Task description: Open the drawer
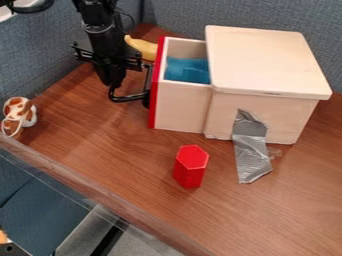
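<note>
A white-and-brown toy (pixel 20 116) lay at the left, and right of it my gripper (pixel 115 77) hung just beside the red front of the open drawer (pixel 182 107); I could not tell how far apart I held it or whether I gripped anything. The drawer jutted from the wooden box (pixel 267 60), blue cloth (pixel 187 70) inside, with a red block (pixel 190 167) standing nearer the table's edge.

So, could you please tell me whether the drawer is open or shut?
Open: the drawer sticks out of the wooden box, with something blue visible inside.
</note>
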`<state>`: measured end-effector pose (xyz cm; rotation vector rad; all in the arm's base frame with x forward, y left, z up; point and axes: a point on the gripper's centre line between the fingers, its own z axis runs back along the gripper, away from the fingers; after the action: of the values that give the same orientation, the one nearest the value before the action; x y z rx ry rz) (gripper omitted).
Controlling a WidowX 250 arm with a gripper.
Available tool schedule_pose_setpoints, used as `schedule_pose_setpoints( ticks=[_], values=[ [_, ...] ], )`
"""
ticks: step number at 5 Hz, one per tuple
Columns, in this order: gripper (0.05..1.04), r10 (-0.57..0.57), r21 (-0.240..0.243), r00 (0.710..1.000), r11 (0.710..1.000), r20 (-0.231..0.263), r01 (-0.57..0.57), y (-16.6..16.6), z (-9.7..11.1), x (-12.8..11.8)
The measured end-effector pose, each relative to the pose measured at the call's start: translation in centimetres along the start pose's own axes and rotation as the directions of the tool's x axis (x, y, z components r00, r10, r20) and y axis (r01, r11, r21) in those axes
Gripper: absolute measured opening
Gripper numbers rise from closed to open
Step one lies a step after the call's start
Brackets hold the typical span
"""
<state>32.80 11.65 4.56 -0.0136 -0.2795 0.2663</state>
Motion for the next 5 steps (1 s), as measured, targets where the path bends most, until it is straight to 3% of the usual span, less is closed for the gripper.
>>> schedule_pose_setpoints(
  ticks=[1,5],
  values=[
    [0.071,-0.047,-0.001,0.999,0.999,0.010,0.047,0.11,0.50,0.02],
    [0.051,-0.048,-0.009,0.999,0.999,-0.004,0.048,0.62,0.70,-0.41]
  ],
)
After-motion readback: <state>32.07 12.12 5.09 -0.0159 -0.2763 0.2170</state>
